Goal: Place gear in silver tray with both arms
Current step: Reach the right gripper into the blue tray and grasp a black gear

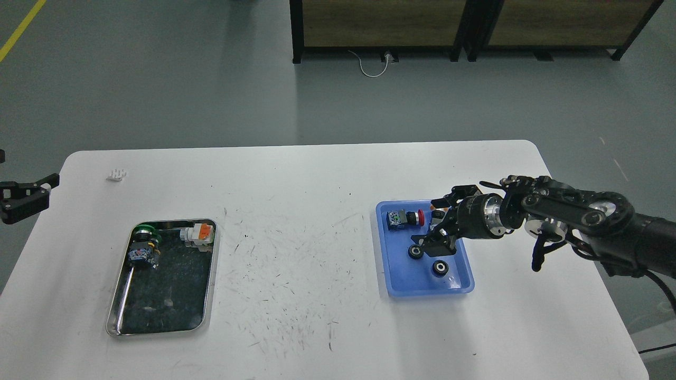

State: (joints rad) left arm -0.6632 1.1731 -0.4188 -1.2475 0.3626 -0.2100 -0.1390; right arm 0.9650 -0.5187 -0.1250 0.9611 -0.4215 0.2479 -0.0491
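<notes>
Black, ring-shaped, small: two gears in the blue plastic tray [401, 285]. One gear [415, 252] just at the tips of the right gripper [435, 232], on its near-left side; the other gear [439, 268] a little nearer the camera, apart from the fingers. Right gripper over the tray, reaching leftward, fingers spread, nothing visibly clamped between them. Beyond the tips, a red-capped button switch [404, 218] in the tray's far corner. Far off to the left of that gripper, across bare white table [296, 211]: the silver tray [208, 295], long axis running near to far, already holding a green-ringed part [143, 244] and an orange-and-white part [199, 234]. Left gripper [24, 198] at the table's left edge, well apart from everything, apparently parted. Likely next: closing on the nearer gear.
</notes>
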